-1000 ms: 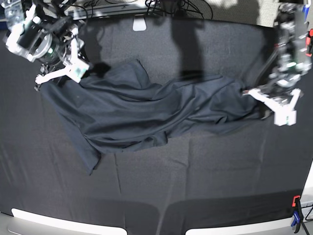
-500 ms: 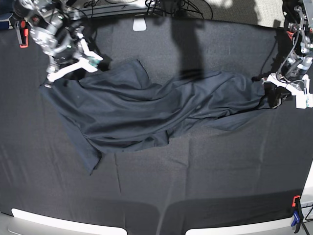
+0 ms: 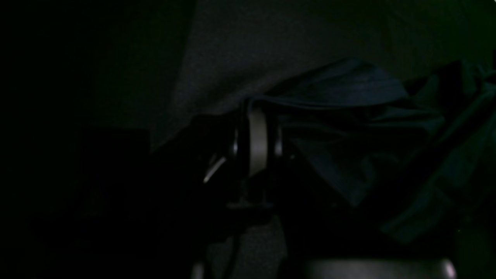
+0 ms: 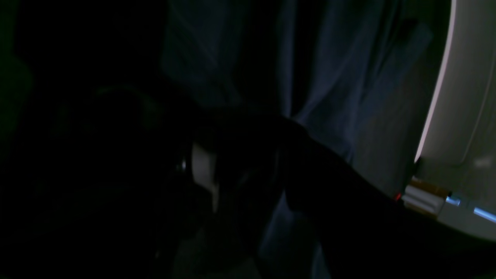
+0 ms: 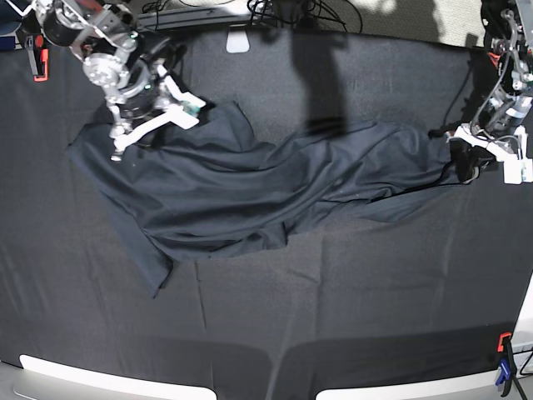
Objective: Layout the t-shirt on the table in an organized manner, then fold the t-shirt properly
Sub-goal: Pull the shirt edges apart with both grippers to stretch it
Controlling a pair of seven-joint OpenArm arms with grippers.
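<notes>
Two grippers we see: left gripper [image 5: 463, 160] pinches shirt [image 5: 241, 192] w/ closed jaws, right gripper [image 5: 154, 123] spread over shirt on table [image 5: 350, 300].

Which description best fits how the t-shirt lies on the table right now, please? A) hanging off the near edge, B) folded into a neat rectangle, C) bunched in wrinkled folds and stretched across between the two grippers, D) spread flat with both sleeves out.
C: the t-shirt lies in rumpled folds on the table, running from the right gripper across to the left gripper, which is shut on its end.
</notes>
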